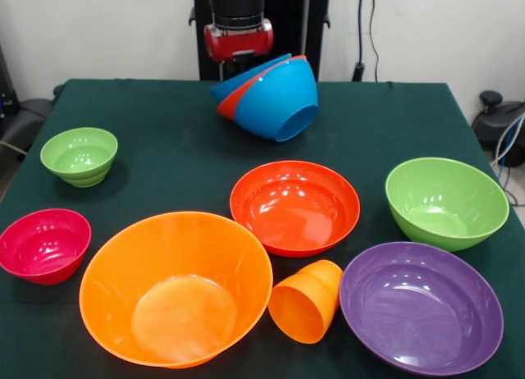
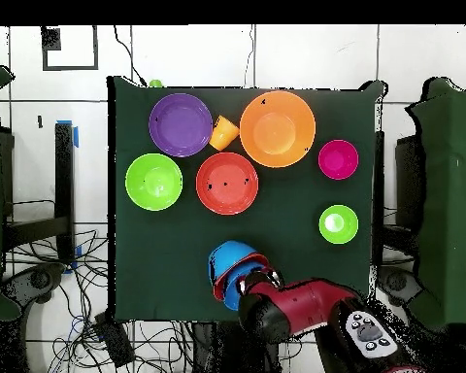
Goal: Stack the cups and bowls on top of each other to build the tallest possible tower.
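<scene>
A nested pile of bowls (image 1: 271, 96), blue outside with a red-orange one and another blue one inside, hangs tilted at the table's far edge, its opening facing back toward the arm. The arm's red wrist (image 1: 238, 38) is right behind the pile, which hides the gripper's end. From above, the pile (image 2: 235, 267) sits against the arm's tip (image 2: 256, 291). The orange cup (image 1: 306, 301) lies on its side between the large orange bowl (image 1: 175, 287) and the purple bowl (image 1: 421, 307). A red-orange bowl (image 1: 294, 207) stands upright mid-table.
A large green bowl (image 1: 446, 203) stands at the right, a small green bowl (image 1: 79, 155) at the left, and a small magenta bowl (image 1: 43, 244) near the front left. All rest upright on the dark green tablecloth (image 1: 172, 133).
</scene>
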